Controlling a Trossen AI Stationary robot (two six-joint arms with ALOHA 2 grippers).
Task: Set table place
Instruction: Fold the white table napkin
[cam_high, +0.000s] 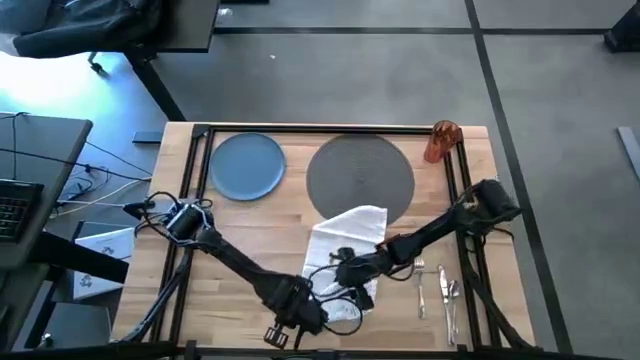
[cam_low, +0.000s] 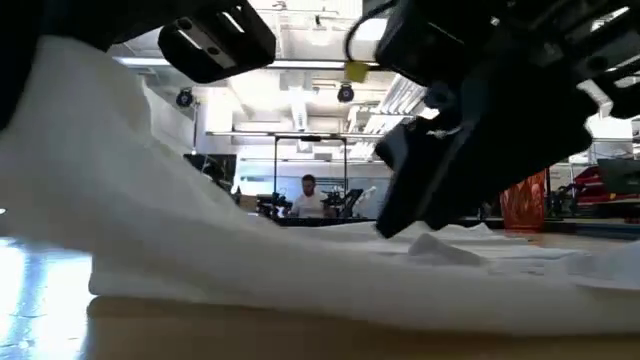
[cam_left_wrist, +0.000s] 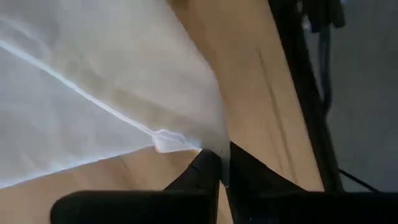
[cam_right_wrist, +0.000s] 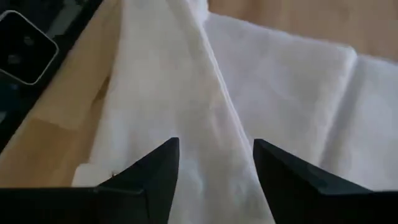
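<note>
**Both grippers on napkin, near front edge**

High view: napkin (cam_high: 345, 250) lies crumpled mid-front on the table (cam_high: 270, 225), its far corner overlapping the near rim of the mat (cam_high: 360, 177). Left gripper (cam_high: 318, 313) is at the napkin's near corner, close to the table's front edge. Right gripper (cam_high: 345, 272) sits over the napkin's middle. Plate (cam_high: 247, 165) is far-left, apart from the mat; cup (cam_high: 441, 141) at the far-right corner by the rail; cutlery (cam_high: 438, 290) lies near-right, just beside the right arm. My read: the napkin is being spread or folded, with one arm anchoring a corner while the other works the cloth.

Low view: napkin (cam_low: 250, 250) fills the frame, raised high on one side and sloping down to the table. A dark gripper body hangs over it; I can't say which arm. Cup (cam_low: 522, 203) shows behind. A person sits far back in the room.

Left wrist: fingers (cam_left_wrist: 208, 174) are pressed together, pinching the napkin (cam_left_wrist: 93, 93) at its corner. Rail and table edge run close by, so there's little room that way.

Right wrist: jaws spread, fingers (cam_right_wrist: 155, 168) straddling a raised fold of napkin (cam_right_wrist: 205, 124), not clamped. The left arm's body is close alongside. Open room lies toward the mat; the cutlery side is tight.
</note>
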